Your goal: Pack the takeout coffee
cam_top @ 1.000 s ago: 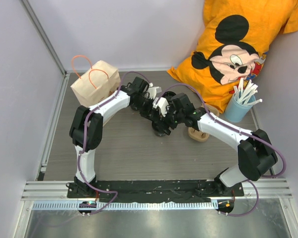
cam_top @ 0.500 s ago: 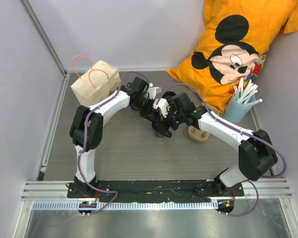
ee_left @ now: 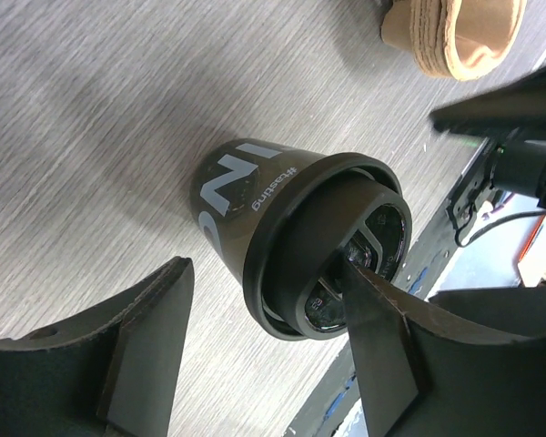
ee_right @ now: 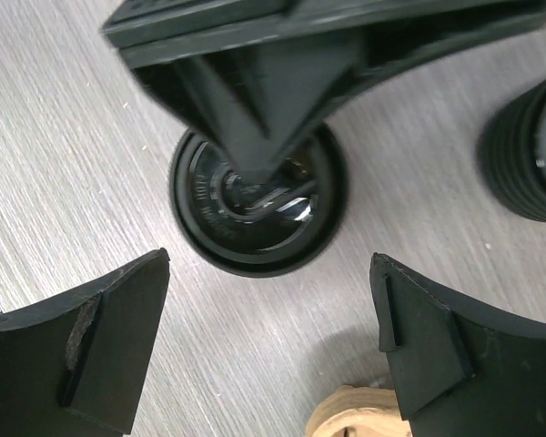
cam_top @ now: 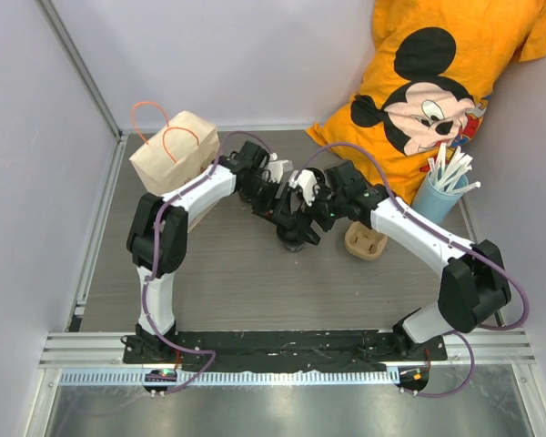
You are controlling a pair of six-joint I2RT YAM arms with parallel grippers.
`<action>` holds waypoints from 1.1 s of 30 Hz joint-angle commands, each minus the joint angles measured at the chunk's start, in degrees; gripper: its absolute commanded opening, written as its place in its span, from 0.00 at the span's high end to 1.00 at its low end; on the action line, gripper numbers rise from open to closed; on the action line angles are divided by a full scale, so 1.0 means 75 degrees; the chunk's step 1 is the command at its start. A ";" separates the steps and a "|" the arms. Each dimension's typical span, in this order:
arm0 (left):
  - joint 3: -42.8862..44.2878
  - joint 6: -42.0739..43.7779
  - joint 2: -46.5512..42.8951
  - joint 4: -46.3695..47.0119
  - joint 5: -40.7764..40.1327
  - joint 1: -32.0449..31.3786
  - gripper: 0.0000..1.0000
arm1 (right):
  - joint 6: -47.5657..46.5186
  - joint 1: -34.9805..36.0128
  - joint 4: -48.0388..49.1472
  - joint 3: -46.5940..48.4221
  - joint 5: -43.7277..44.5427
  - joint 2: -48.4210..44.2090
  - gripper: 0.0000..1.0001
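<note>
While upright — black lidded cup (ee_left: 287,214), white-lettered

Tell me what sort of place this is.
Probably a robot test booth: bare white walls around a table, two arms bolted to its edge, and props like a paper bag and black cup.

Takeout coffee (cam_top: 294,238) hemmed from above: left pincer (ee_left: 264,266) straddles it, one finger across lid; right pincer (ee_right: 268,258) spread wide just over. Pulp carrier (cam_top: 365,242) near cup's right. Paper bag (cam_top: 173,150) far left, straw cup (cam_top: 434,197) far right. Tabletop (cam_top: 255,291) bare on near side.
</note>
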 commanded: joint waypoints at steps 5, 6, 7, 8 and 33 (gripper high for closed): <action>0.0611 0.0420 0.0273 -0.0513 0.0002 0.0065 0.30 | 0.0157 -0.0290 -0.0013 0.0475 -0.0344 -0.0290 0.05; 0.0658 0.0408 0.0308 -0.0525 0.0014 0.0054 0.29 | 0.0169 -0.0313 -0.0002 0.0451 -0.0332 -0.0279 0.04; 0.0774 0.0396 0.0332 -0.0537 0.0037 0.0065 0.29 | 0.0169 -0.0325 -0.0013 0.0440 -0.0343 -0.0267 0.05; 0.0810 0.0385 0.0378 -0.0537 0.0060 0.0065 0.29 | 0.0180 -0.0337 -0.0002 0.0428 -0.0355 -0.0255 0.05; 0.1853 0.0606 -0.0276 -0.1192 0.1444 0.0089 0.18 | 0.0017 -0.1238 -0.0318 0.0931 -0.0882 -0.0524 0.07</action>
